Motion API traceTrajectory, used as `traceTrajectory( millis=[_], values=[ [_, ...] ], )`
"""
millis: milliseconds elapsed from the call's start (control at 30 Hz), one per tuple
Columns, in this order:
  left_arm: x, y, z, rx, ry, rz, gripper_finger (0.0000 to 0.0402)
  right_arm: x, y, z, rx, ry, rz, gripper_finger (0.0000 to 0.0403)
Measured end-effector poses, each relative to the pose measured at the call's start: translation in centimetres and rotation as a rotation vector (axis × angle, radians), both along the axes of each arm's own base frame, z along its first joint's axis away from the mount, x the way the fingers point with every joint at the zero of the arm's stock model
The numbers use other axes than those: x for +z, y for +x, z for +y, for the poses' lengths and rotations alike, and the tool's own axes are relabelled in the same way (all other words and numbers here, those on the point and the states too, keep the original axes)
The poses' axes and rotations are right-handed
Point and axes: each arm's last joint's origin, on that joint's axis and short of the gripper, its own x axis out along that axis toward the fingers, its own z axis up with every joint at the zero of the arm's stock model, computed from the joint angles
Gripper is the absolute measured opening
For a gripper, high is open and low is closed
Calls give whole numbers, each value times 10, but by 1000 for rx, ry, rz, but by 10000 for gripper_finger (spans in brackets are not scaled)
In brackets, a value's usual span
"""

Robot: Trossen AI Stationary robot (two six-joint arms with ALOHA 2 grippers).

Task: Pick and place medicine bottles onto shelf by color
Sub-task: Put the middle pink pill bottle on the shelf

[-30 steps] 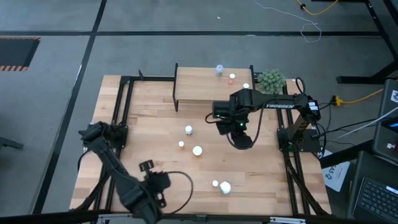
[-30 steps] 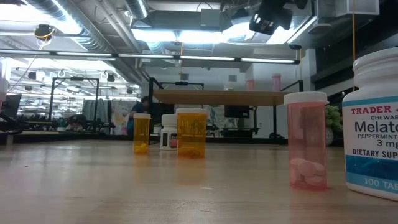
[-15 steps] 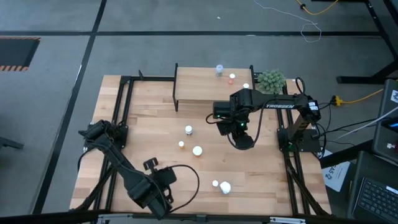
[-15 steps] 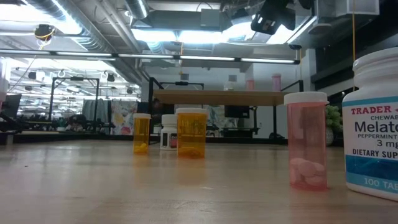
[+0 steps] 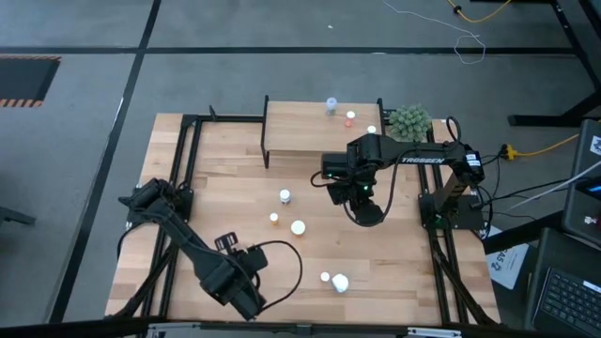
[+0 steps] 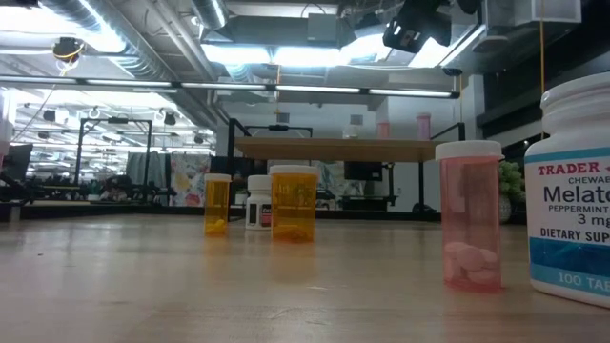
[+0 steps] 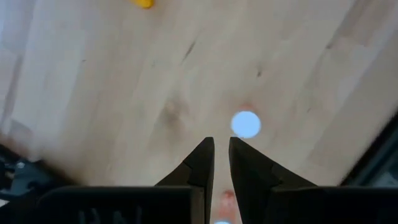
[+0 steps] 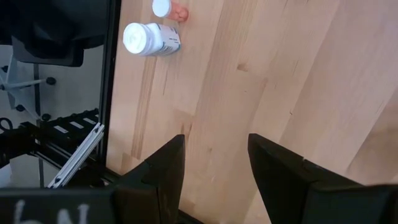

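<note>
The shelf [image 5: 300,131] stands at the table's far edge, and three small bottles stand on its right part [image 5: 350,117]. On the table stand a white bottle [image 5: 285,195], two orange ones [image 5: 299,227] [image 6: 294,202], a pink one [image 5: 325,277] [image 6: 469,214] and a large white one [image 5: 340,283] [image 6: 572,191]. My left gripper [image 5: 246,297] [image 7: 221,152] hangs shut over the near left part, and a white cap [image 7: 246,124] shows just beyond its tips. My right gripper [image 5: 364,214] [image 8: 216,155] hangs open above the table's middle right, holding nothing.
A small green plant [image 5: 410,120] stands to the right of the shelf. Black frame rails [image 5: 178,169] run along the table's left and right sides. Bare wood lies on the far left part of the table [image 5: 216,188].
My left gripper has turned a little, hardly moving from its place. Its fingers have stayed shut. The bottles have stayed where they were.
</note>
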Motion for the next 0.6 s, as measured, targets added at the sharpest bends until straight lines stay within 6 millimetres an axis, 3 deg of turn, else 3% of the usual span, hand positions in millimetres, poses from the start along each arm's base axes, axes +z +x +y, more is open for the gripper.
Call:
traceTrajectory(
  millis=[333, 600],
  values=[
    [7, -16, 17, 18, -48, -45, 44, 0, 0, 0, 4, 0, -2, 179],
    [-10, -23, 25, 1, -174, -140, 45, 0, 0, 0, -2, 0, 1, 179]
  ],
)
